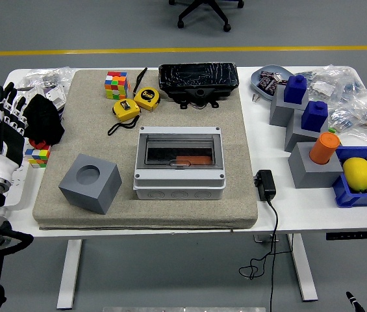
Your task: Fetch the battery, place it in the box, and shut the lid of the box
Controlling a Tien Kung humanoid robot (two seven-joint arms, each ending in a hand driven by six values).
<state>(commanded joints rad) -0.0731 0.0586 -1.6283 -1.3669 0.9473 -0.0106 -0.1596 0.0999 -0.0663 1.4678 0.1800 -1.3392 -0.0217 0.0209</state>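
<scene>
— How much room do you have around the box [180, 162]?

— Your box sits on the beige mat [145, 195], toward the mat's near edge and a little right of its middle. Its clear lid [180, 151] is down, and you can see an orange battery [193, 160] through it, lying inside toward the right. Left of the box, the grey cube [90, 183] with a round hole stands near the mat's near left corner, with a strip of bare mat between them. Behind the box, toward the far edge, you have two yellow tape measures [136, 103], a coloured puzzle cube [115, 84] and a black wrapped case [198, 80]. Just off the mat's right edge a black power adapter [265, 184] lies on the tabletop [271, 140], its cable dropping over the near edge.

— And the right side?

— It's crowded there: grey blocks topped with blue pieces [305, 110], an orange cylinder [325, 147] on another block, a blue bin [355, 192] holding a lemon [358, 173], and plastic bags at the far right corner.

— Where is your hand?

— Your left hand [0, 133] stands upright at the tabletop's left edge, palm turned inward, fingers [2, 104] straight and slightly apart, holding nothing. It is beside a black cloth [45, 118] and a second small puzzle cube [37, 156], well apart from the box. Just a fingertip of your right hand shows.
</scene>
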